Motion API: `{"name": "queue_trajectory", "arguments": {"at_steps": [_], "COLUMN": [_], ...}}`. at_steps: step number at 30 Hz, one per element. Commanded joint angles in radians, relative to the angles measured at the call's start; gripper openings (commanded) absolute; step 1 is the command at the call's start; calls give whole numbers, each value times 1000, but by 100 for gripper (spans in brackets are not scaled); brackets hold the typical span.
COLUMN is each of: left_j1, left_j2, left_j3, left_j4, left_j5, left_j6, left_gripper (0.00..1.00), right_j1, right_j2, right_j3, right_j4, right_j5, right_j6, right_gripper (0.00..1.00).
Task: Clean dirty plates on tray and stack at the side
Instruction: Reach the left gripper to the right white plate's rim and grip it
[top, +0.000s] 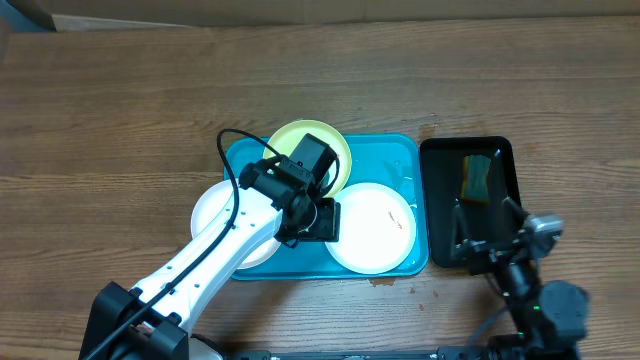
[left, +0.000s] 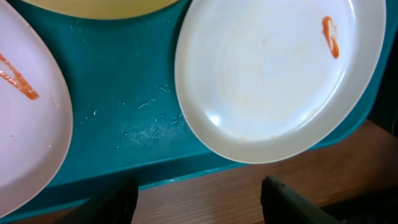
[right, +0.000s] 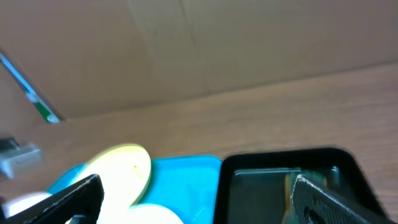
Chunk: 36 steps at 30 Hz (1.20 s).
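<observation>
Hovering over turquoise tray (left: 137, 106), left hand (left: 199, 202) spread and empty, smeared white plate (left: 273, 81) just upper right of it; right hand (right: 199, 199) wide, empty, nearer the sponge (top: 478, 178) at overhead's right.

A black tray (top: 440, 180) lies on the wooden worktop (top: 110, 110) at the right, with a yellowish sponge (top: 478, 178) in its far half. Brown cardboard (right: 186, 50) stands behind.

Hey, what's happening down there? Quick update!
Left claw open, empty, over tray edge. Right claw open, by black tray. White plates smeared, unstacked.
</observation>
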<state>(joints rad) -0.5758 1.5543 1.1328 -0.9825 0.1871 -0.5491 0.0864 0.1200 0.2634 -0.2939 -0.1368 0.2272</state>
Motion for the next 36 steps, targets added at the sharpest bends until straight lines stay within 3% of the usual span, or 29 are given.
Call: {"name": "queue_trajectory", "arguments": {"at_steps": [1,9,13,16,21,29,36], "left_j1": [-7,-9,-9,-10,-10,-14,-14], "left_j2": [12,12,12,12,12,12,32], "left_j3": [-28,-116,-166,-211,-247,-247,-238], "left_j4": [30,99,143,209,280,318,328], "left_j5": [-49,-49,-48,-48,-37,-36,2], "left_j6": [-45,-104,-158,-166,-165,-153,-121], "left_gripper": [65,65,57,52,41,41,40], "right_j1": [-4,-4,-4,-4,-33,-149,-153], "right_j2": [149,756,1006,1126,1268,1495,1631], "right_j3": [216,818,1104,1222,1241,1241,1229], "right_j4": [-66,-484,-704,-805,-869,-949,-953], "right_j5": [56,45,50,120,261,183,151], "right_j6": [53,-39,-87,-104,-67,-67,-67], "right_gripper": [98,100,100,100,97,93,84]}}
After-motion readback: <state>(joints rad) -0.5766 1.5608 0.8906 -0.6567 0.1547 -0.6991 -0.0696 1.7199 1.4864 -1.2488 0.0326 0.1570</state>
